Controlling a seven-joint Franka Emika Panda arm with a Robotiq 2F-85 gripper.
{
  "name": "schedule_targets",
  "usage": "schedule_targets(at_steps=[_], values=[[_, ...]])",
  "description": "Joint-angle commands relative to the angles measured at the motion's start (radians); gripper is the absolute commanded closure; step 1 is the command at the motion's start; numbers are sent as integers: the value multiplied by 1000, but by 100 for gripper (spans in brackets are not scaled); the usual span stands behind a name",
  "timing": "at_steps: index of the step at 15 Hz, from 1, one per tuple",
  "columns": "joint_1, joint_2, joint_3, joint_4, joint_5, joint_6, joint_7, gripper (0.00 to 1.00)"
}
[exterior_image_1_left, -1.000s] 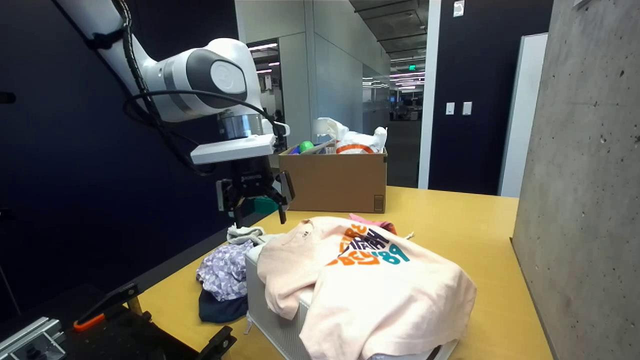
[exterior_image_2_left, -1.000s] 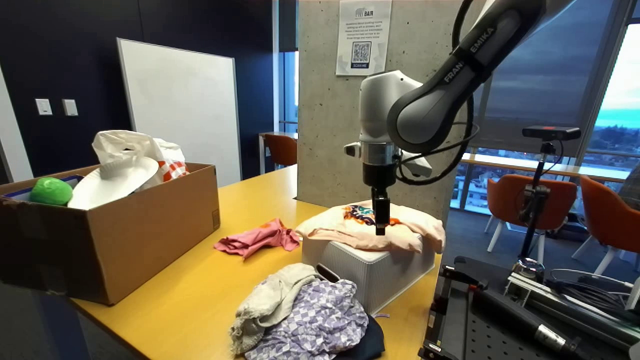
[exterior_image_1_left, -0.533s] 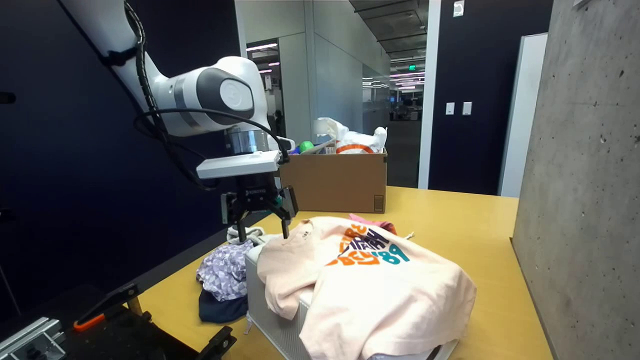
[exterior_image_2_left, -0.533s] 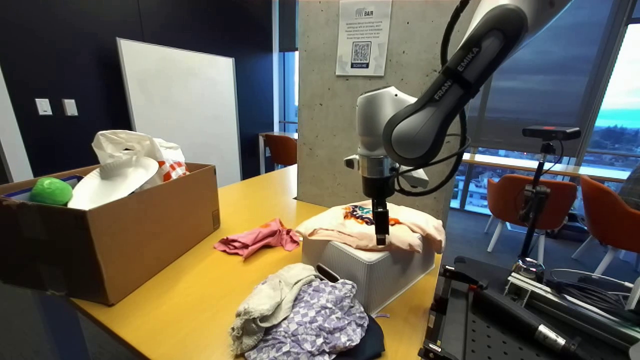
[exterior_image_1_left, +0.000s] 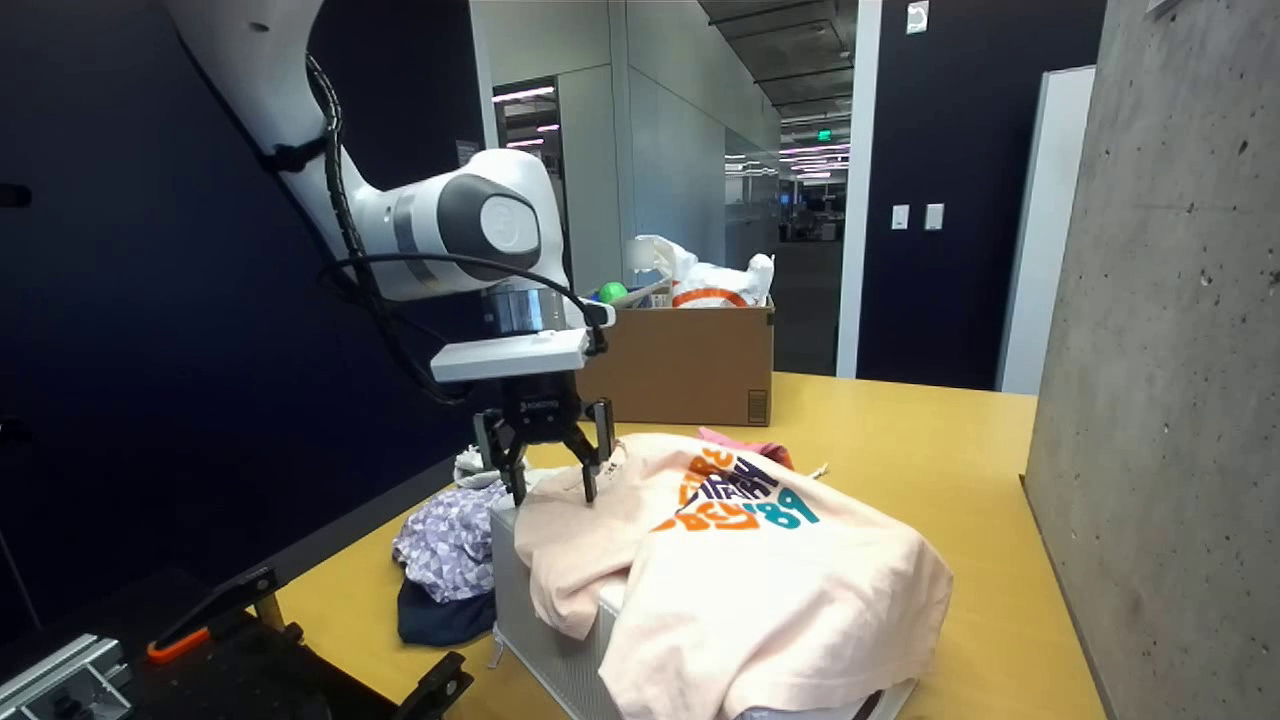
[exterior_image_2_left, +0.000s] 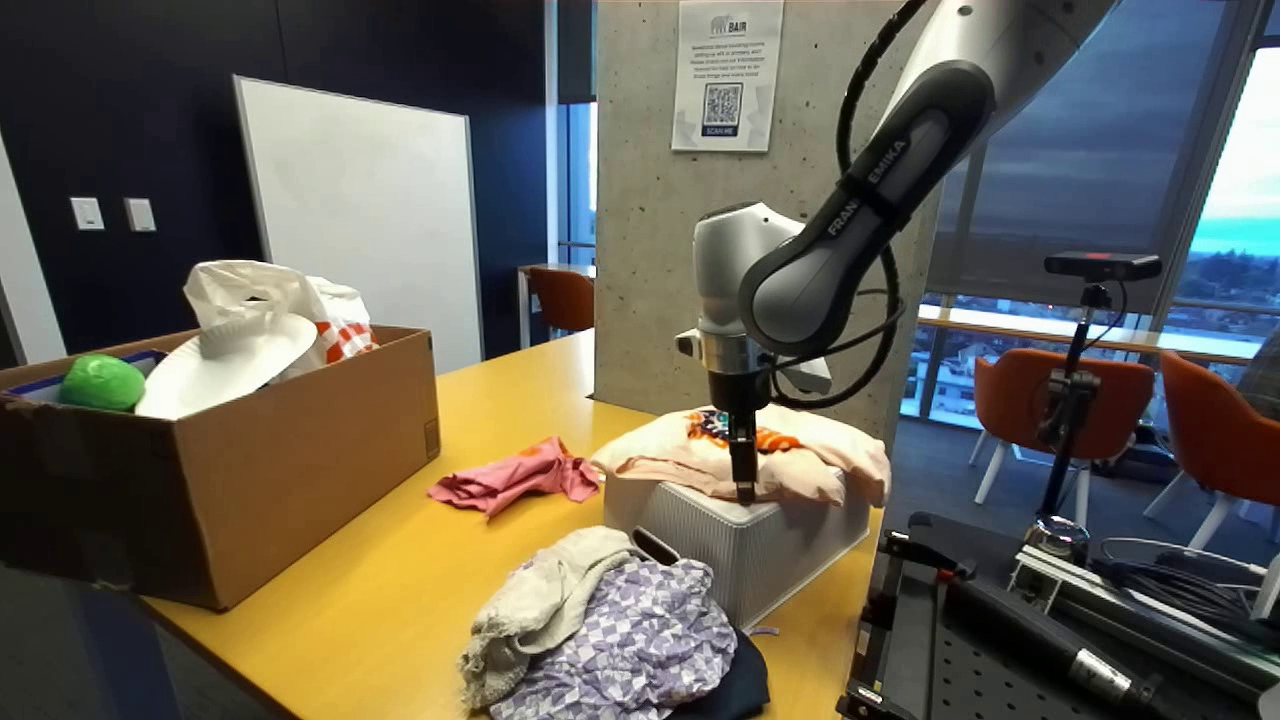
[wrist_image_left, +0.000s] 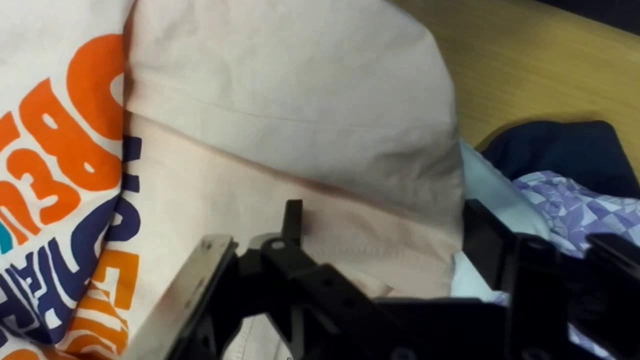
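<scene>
Wrist view: gripper (wrist_image_left: 382, 212) is hanging w/ fingers apart, one over pink shirt (wrist_image_left: 300, 75), one at its edge; contact isn't showing clearly. Shirt is draping over white box (exterior_image_2_left: 790, 550); purple cloth (exterior_image_2_left: 630, 640) is lying beside box. In an ext. view, carton (exterior_image_1_left: 680, 365) is standing far back on table (exterior_image_1_left: 900, 450).

An office-like research lab: a Franka arm (exterior_image_2_left: 850, 230) over the tabletop (exterior_image_2_left: 500, 390), a BAIR notice (exterior_image_2_left: 728, 75) on the concrete pillar (exterior_image_2_left: 650, 250) at the tabletop's edge, a whiteboard (exterior_image_2_left: 365, 220) past another edge, orange chairs (exterior_image_2_left: 1020, 395) by windows (exterior_image_2_left: 1250, 200).
</scene>
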Motion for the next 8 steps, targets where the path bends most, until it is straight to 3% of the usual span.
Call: schedule_targets(at_steps=[1,8], values=[[7,35,-11,40,-13,-4,19,51],[24,34,-8,37,-20,-1,40,100]])
